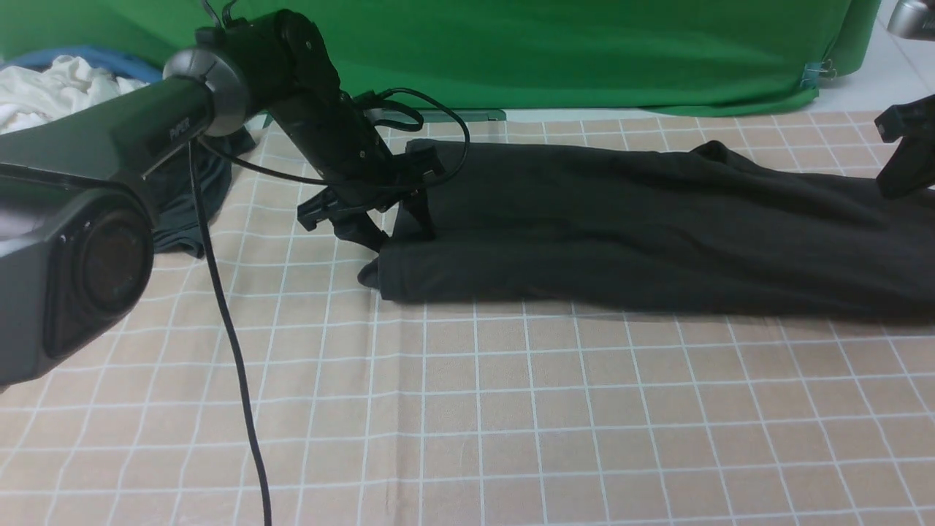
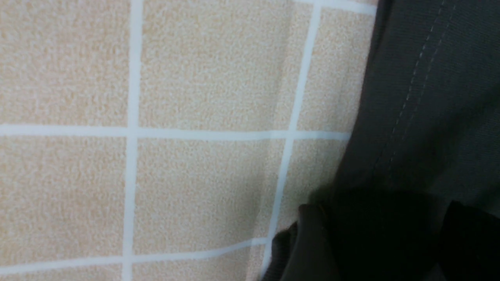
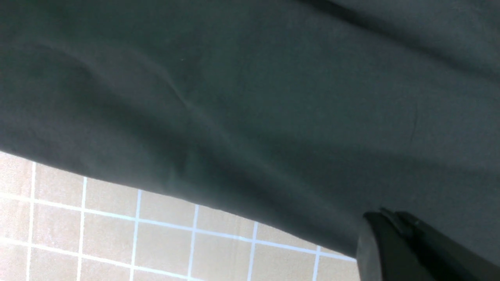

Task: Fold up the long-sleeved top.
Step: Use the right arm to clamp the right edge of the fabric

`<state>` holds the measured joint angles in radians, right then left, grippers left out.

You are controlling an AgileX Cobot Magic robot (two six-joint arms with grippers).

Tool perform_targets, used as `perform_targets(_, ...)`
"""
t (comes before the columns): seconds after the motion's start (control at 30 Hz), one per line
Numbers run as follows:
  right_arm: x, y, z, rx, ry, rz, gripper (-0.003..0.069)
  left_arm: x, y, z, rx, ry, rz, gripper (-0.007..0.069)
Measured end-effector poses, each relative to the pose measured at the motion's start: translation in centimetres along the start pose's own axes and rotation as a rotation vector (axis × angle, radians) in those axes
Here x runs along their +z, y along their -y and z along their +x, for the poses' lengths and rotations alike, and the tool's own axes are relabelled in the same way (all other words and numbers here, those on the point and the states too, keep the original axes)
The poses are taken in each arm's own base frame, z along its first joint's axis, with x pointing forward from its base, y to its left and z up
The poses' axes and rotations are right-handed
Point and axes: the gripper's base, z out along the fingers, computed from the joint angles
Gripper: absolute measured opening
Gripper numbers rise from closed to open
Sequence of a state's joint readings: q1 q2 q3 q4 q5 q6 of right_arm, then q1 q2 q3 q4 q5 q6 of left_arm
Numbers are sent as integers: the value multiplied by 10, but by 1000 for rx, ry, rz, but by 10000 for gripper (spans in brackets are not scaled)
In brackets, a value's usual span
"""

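Crosswise fold of long-sleeved top point(image 1: 657, 219) pending | left gripper point(image 1: 396, 232) gaping at its left end, seemingly empty | right gripper point(image 1: 900, 172) closed | next: pinch end, carry rightward

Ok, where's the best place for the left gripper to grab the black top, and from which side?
Probably the stitched end hem of the top, near its front corner, coming in from the robot's left over the bare tablecloth. The top lies as a long flat band across the table, and that end is a free, layered edge right beside the open left gripper.
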<state>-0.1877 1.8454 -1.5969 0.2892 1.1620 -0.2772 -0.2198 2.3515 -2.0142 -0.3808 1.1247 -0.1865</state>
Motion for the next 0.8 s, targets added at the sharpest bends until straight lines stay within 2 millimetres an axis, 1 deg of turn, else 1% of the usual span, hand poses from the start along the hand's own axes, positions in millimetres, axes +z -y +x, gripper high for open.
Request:
perform_targets(0.27, 0, 0, 0, 1, 2, -3, 26, 1, 3, 2, -3, -53, 37, 410)
perform_targets(0.33, 0, 0, 0, 1, 3, -2, 26, -1, 4, 1, 1, -59, 40, 391)
perform_targets(0.43, 0, 0, 0, 2, 4, -4, 26, -1, 6, 0, -7, -63, 52, 311)
perform_targets(0.5, 0, -1, -1, 1, 6, -4, 26, 0, 6, 0, -7, -64, 54, 243)
perform_targets(0.63, 0, 0, 0, -15, 5, -5, 26, 3, 6, 0, -13, -68, 57, 71)
perform_targets(0.67, 0, 1, 0, -22, 2, -5, 26, 3, 6, 0, -13, -70, 59, 44)
perform_targets(0.73, -1, 4, 1, -21, -5, -5, 25, 3, 6, 0, -10, -70, 60, 28)
perform_targets(0.8, -4, 16, 5, -5, -29, 11, 24, 0, 6, 0, -2, -65, 63, 15)
